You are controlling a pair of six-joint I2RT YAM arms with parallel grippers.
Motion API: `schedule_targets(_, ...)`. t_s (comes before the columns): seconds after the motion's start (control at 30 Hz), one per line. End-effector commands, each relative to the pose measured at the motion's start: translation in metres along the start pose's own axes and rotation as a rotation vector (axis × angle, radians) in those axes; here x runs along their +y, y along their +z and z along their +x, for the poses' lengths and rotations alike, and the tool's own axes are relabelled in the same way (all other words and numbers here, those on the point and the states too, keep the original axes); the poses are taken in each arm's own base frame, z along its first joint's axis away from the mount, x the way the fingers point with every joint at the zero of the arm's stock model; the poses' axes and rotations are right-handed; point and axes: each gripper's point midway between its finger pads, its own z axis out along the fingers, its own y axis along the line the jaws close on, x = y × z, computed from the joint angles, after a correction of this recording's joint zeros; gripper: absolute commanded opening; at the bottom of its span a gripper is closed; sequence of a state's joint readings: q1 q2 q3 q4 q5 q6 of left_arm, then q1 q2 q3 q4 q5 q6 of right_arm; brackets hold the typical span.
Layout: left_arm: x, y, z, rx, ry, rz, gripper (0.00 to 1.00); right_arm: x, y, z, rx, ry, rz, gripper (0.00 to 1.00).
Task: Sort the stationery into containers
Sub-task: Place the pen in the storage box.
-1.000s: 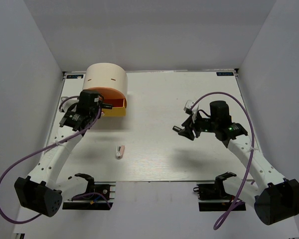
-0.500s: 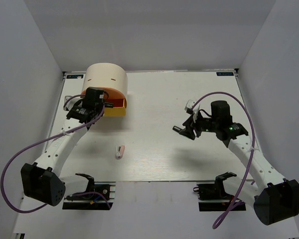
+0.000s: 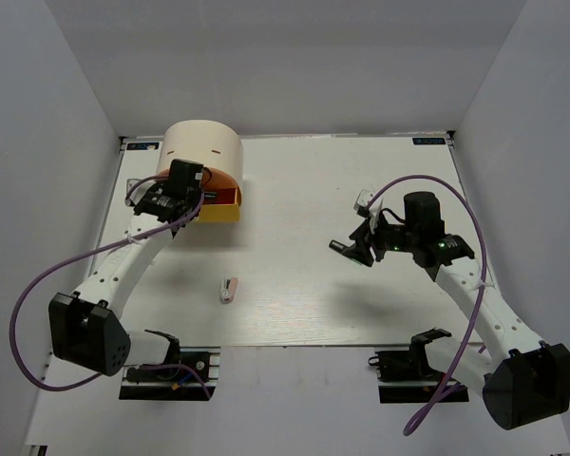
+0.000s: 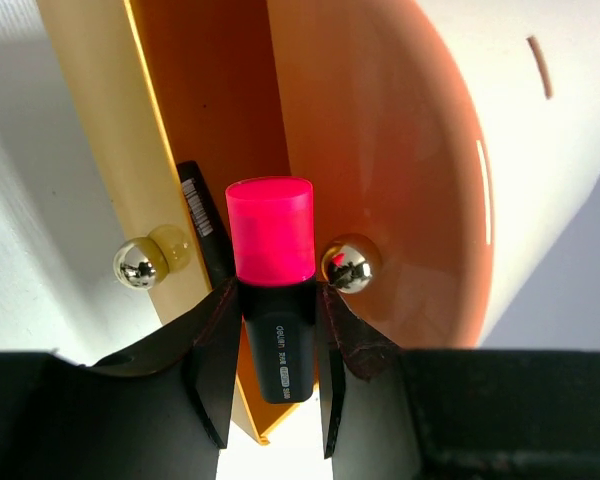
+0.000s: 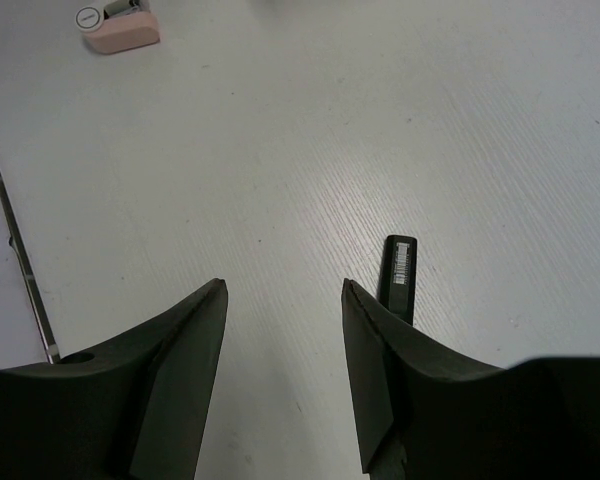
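My left gripper [image 4: 277,300] is shut on a black highlighter with a pink cap [image 4: 271,232]. It holds it over the open yellow drawer [image 4: 100,130], next to the orange drawer [image 4: 380,150]. Another black highlighter [image 4: 202,215] lies inside that open drawer. In the top view the left gripper [image 3: 198,198] is at the drawers [image 3: 223,211] of the cream box [image 3: 202,147]. My right gripper [image 5: 282,290] is open and empty above the table. A black highlighter [image 5: 400,270] lies just beside its right finger. The white-pink piece [image 3: 229,289] lies on the table at front left, and also shows in the right wrist view [image 5: 120,28].
Two shiny round knobs [image 4: 135,265] [image 4: 350,262] flank the held highlighter. The right gripper [image 3: 349,249] hovers at the table's centre right. Grey walls enclose the table on three sides. Black clamp mounts [image 3: 166,366] sit at the near edge.
My left gripper has moved farther toward the cream box with the pink highlighter, now over the drawers. The right arm has hardly moved.
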State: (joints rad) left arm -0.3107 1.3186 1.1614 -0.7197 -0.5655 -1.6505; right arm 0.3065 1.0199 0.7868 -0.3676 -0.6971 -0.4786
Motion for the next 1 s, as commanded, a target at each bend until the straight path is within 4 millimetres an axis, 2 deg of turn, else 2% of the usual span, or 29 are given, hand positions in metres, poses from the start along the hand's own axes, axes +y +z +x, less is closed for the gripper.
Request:
schedule_targets(0.0, -0.017, -0.007, -0.012, -0.037, -0.054, 0.034, 0.02, 0.006, -0.002, 0.001, -0.012, -0.004, -0.021, 0.55)
schedule_targets(0.3, -0.018, -0.003, -0.012, -0.047, -0.067, 0.027, 0.05, 0.005, -0.002, 0.002, -0.013, -0.002, -0.026, 0.55)
schedule_targets(0.4, -0.011, 0.0, -0.01, -0.049, -0.05, 0.001, 0.15, 0.006, -0.002, 0.001, -0.017, -0.001, -0.031, 0.55)
schedule_targets(0.47, -0.012, -0.001, -0.011, -0.05, -0.057, -0.002, 0.25, 0.007, -0.002, 0.002, -0.016, 0.002, -0.032, 0.55)
schedule_targets(0.6, -0.014, -0.003, -0.012, -0.05, -0.058, -0.001, 0.33, 0.005, -0.004, 0.004, -0.014, 0.005, -0.026, 0.55)
schedule_targets(0.7, -0.021, -0.004, -0.013, -0.048, -0.065, 0.009, 0.34, 0.007, -0.003, 0.002, -0.015, 0.004, -0.034, 0.55)
schedule_targets(0.97, -0.024, -0.005, -0.013, -0.048, -0.065, 0.01, 0.38, 0.006, -0.003, 0.004, -0.015, 0.004, -0.034, 0.55)
